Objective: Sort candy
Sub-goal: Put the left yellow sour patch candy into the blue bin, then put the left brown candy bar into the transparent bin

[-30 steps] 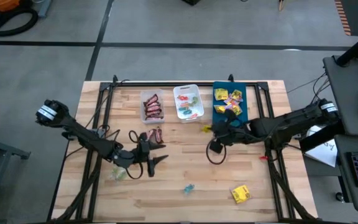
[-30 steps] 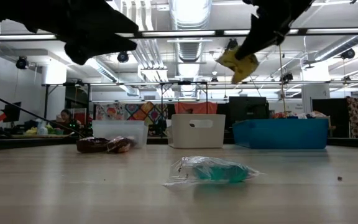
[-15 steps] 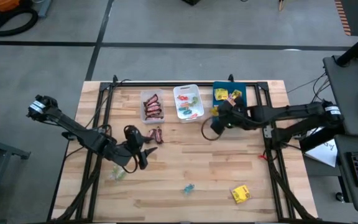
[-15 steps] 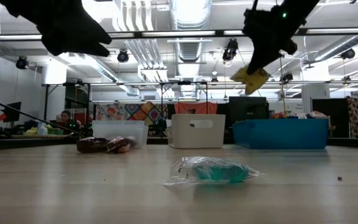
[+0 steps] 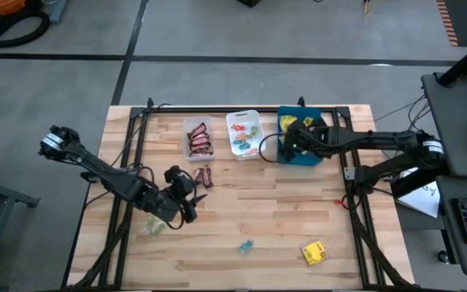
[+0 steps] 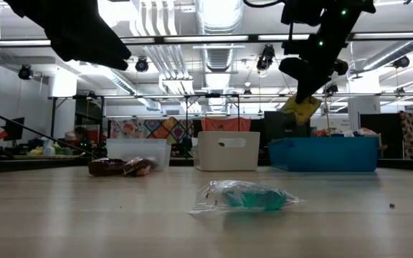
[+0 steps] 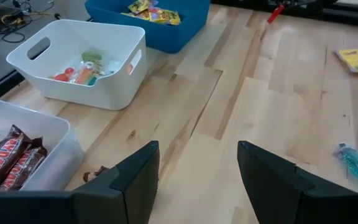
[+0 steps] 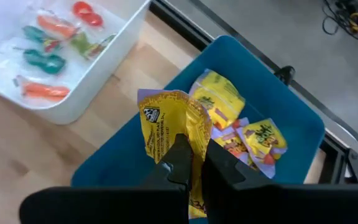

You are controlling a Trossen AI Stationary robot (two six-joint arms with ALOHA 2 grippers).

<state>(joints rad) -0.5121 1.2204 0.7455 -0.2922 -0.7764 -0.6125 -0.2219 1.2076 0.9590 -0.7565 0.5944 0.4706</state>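
The right gripper (image 8: 194, 163) hangs over the blue tray (image 5: 310, 151), its fingers (image 8: 180, 158) pinched on a yellow packet (image 8: 169, 121) held above the yellow packets (image 8: 253, 142) already lying in that tray. Beside the blue tray stands the white tray (image 7: 73, 56) with small translucent pieces (image 8: 42, 61), and past that the clear tray (image 5: 199, 139) with dark mini bars (image 7: 8, 155). The left gripper (image 7: 197, 180) hovers over the desk (image 5: 282, 219) well away from the blue tray, near the clear one, fingers half open with nothing between them, while a teal piece (image 6: 246, 196) and another yellow packet (image 5: 314, 253) lie loose on the desk.

Grey floor (image 5: 217, 32) surrounds the wooden table (image 5: 250, 219); ceiling lights (image 6: 217, 14) and ducts hang overhead.
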